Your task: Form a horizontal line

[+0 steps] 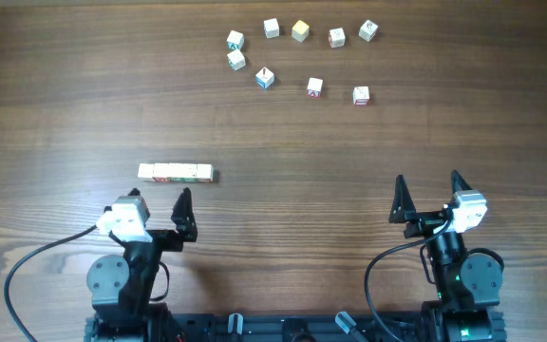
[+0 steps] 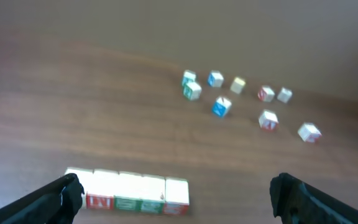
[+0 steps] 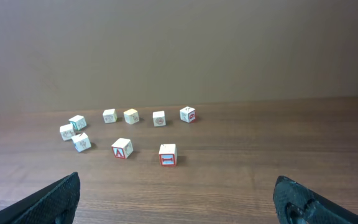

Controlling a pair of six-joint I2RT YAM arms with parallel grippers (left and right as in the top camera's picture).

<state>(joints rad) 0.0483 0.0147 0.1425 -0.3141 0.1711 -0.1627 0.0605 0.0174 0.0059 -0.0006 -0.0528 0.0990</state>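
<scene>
Before left claw (image 1: 160, 197), on tabletop (image 1: 55, 104): horizontal line (image 1: 176, 172), edges flush, seemingly complete. Left claw, right claw (image 1: 427, 180): wide, empty. Keep both clear; avoid nudging.

The counter (image 1: 55, 104) in front of me is dark brown wood, its grain running left to right. On my left side, close to me, lies the horizontal line (image 1: 176, 172), a short straight bar of whitish cubes touching edge to edge, with red and green marks on the faces turned my way. Well beyond it, nine loose cubes (image 1: 314, 87) sit scattered and apart from one another. Five form a shallow arc at the back, among them a yellowish cube (image 1: 300, 30), and four lie nearer me.
</scene>
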